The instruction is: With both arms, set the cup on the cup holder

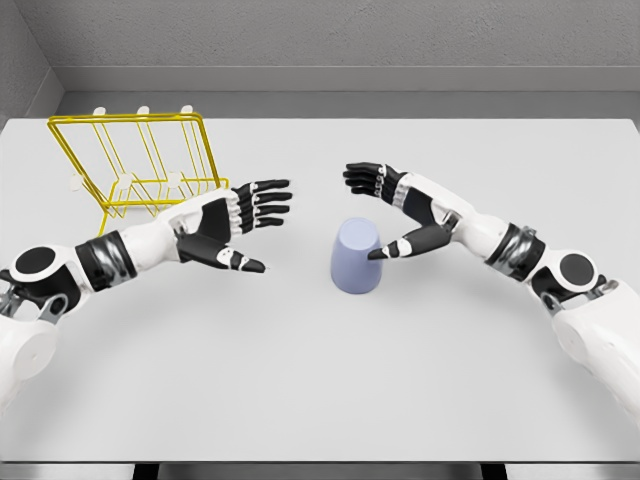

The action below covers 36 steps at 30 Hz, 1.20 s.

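A pale lavender cup (356, 257) stands upside down on the white table near the middle. A yellow wire cup holder (140, 160) with white-tipped pegs stands at the back left. My right hand (380, 215) hovers just right of and above the cup, fingers spread, thumb tip almost at the cup's upper right edge, holding nothing. My left hand (255, 225) is open to the left of the cup, a hand's width away from it, in front of the holder's right end.
The white table (320, 380) stretches wide in front of the cup. A grey wall runs behind the table's far edge, close behind the holder.
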{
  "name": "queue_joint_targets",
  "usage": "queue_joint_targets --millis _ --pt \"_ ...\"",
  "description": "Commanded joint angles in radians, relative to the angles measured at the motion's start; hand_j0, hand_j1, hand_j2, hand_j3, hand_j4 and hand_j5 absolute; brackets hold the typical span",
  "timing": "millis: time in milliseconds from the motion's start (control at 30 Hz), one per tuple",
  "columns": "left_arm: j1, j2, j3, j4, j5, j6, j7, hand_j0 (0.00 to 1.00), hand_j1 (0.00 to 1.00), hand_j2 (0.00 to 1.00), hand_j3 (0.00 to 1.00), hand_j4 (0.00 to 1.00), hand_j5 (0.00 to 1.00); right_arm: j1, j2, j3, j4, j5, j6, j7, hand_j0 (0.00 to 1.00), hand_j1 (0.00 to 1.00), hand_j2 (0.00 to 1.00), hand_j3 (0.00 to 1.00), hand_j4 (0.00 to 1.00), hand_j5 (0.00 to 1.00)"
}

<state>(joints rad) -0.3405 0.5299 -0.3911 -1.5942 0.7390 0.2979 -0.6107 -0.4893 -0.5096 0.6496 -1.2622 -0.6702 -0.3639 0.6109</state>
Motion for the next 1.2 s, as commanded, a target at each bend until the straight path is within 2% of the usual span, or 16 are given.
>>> queue_joint_targets --millis 0,33,100,133,167,233,300,500,567,633,733,900,933,967,1000,1167 --pt "0.002 0.006 0.032 -0.01 0.006 0.0 0.0 1.0 1.0 1.0 1.0 1.0 1.0 -0.002 -0.006 -0.001 -0.002 -0.005 0.0 0.0 1.0 1.0 1.0 1.0 1.0 1.0" --pt "0.006 0.002 0.043 -0.01 0.005 0.0 0.0 1.0 1.0 1.0 1.0 1.0 1.0 -0.006 -0.01 -0.001 -0.003 -0.003 0.002 0.0 1.0 1.0 1.0 1.0 1.0 1.0" --pt "0.064 -0.027 0.116 -0.078 -0.092 -0.016 0.0 1.0 1.0 1.0 1.0 1.0 1.0 -0.015 -0.053 -0.001 -0.006 -0.002 0.0 0.0 1.0 1.0 1.0 1.0 1.0 1.0" --pt "0.09 -0.059 0.118 -0.105 -0.173 -0.06 0.0 1.0 1.0 1.0 1.0 1.0 1.0 -0.018 -0.078 -0.001 -0.011 -0.002 0.0 0.0 1.0 1.0 1.0 1.0 1.0 1.0" --pt "0.109 -0.082 0.118 -0.11 -0.204 -0.114 0.0 1.0 1.0 1.0 1.0 1.0 1.0 -0.018 -0.102 -0.001 -0.02 -0.002 0.0 0.0 1.0 1.0 1.0 1.0 1.0 1.0" --pt "0.114 -0.094 0.12 -0.115 -0.253 -0.168 0.0 1.0 1.0 1.0 1.0 1.0 1.0 -0.021 -0.168 -0.001 -0.032 -0.002 -0.001 0.0 1.0 1.0 1.0 1.0 1.0 1.0" --pt "0.115 -0.097 0.12 -0.118 -0.279 -0.22 0.0 1.0 1.0 1.0 1.0 1.0 1.0 -0.064 -0.211 -0.002 -0.028 -0.002 -0.018 0.0 1.0 1.0 1.0 1.0 1.0 1.0" --pt "0.141 -0.156 0.11 -0.119 -0.428 -0.229 0.0 1.0 1.0 1.0 1.0 1.0 1.0 -0.152 -0.313 -0.001 -0.028 -0.003 -0.02 0.0 1.0 1.0 1.0 1.0 1.0 1.0" --pt "0.144 -0.163 0.115 -0.118 -0.44 -0.229 0.0 1.0 1.0 1.0 1.0 1.0 1.0 -0.16 -0.323 -0.001 -0.032 -0.003 -0.023 0.0 1.0 1.0 1.0 1.0 1.0 1.0" --pt "0.14 -0.215 0.118 -0.084 -0.477 -0.227 0.0 1.0 1.0 1.0 1.0 1.0 1.0 -0.167 -0.323 0.001 -0.022 -0.003 -0.079 0.0 1.0 1.0 1.0 1.0 1.0 1.0" --pt "0.1 -0.249 0.117 0.017 -0.483 -0.227 0.0 1.0 1.0 1.0 1.0 1.0 1.0 -0.166 -0.323 0.018 -0.019 -0.003 -0.079 0.0 1.0 1.0 1.0 1.0 1.0 1.0" --pt "0.103 -0.269 0.103 0.019 -0.481 -0.227 0.0 1.0 1.0 1.0 1.0 1.0 1.0 -0.169 -0.339 0.018 -0.02 0.0 -0.096 0.0 1.0 1.0 1.0 1.0 1.0 1.0" --pt "0.103 -0.284 0.103 0.022 -0.484 -0.227 0.0 1.0 1.0 1.0 1.0 1.0 1.0 -0.166 -0.337 0.021 -0.019 0.009 -0.136 0.0 1.0 1.0 1.0 1.0 1.0 1.0" --pt "0.103 -0.289 0.101 0.022 -0.486 -0.227 0.0 1.0 1.0 1.0 1.0 1.0 1.0 -0.163 -0.339 0.021 -0.016 0.078 -0.216 0.0 1.0 1.0 1.0 1.0 1.0 1.0" --pt "0.1 -0.297 0.089 0.033 -0.489 -0.227 0.0 1.0 1.0 1.0 1.0 1.0 1.0 -0.164 -0.339 0.021 -0.003 0.133 -0.247 0.0 1.0 1.0 1.0 1.0 1.0 1.0" --pt "0.1 -0.311 0.087 0.049 -0.489 -0.227 0.0 1.0 1.0 1.0 1.0 1.0 1.0 -0.167 -0.339 0.018 0.007 0.147 -0.247 0.0 1.0 1.0 1.0 1.0 1.0 1.0"
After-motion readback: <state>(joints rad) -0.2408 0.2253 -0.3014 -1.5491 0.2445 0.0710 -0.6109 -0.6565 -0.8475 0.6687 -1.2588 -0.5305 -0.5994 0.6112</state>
